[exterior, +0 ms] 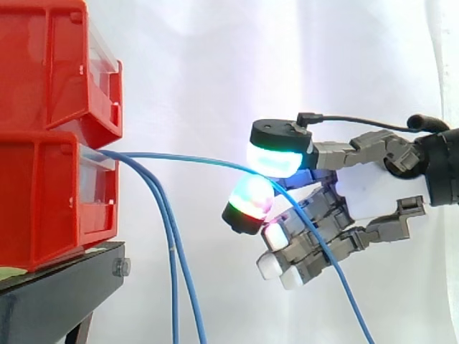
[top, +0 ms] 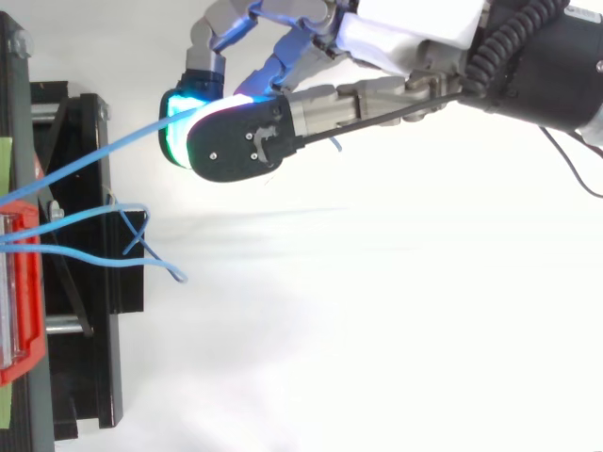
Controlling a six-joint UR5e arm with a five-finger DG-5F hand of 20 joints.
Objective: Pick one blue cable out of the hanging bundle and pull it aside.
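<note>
Left side: stacked red plastic bins [exterior: 57, 136] sat on a black metal stand [exterior: 57, 287]. From the lower bin the hanging blue cables [exterior: 174, 287] dropped straight down beside the stand. The single blue cable [exterior: 193, 158] ran apart from them, near level, rightward into the robot hand [exterior: 376, 190]. The hand was closed on it: the cable passed between the cyan-glowing upper pad [exterior: 276, 159] and the magenta-green pad [exterior: 251, 197] below, then fell away past the other curled fingers. The contact spot was hidden by the pads, so a pinch looks likely, not certain. From the top, that cable [top: 104, 155] angled well clear of the loose ones [top: 132, 247]. Judgement: pick done, cable separated. What's left is a little more sideways pull.
</note>
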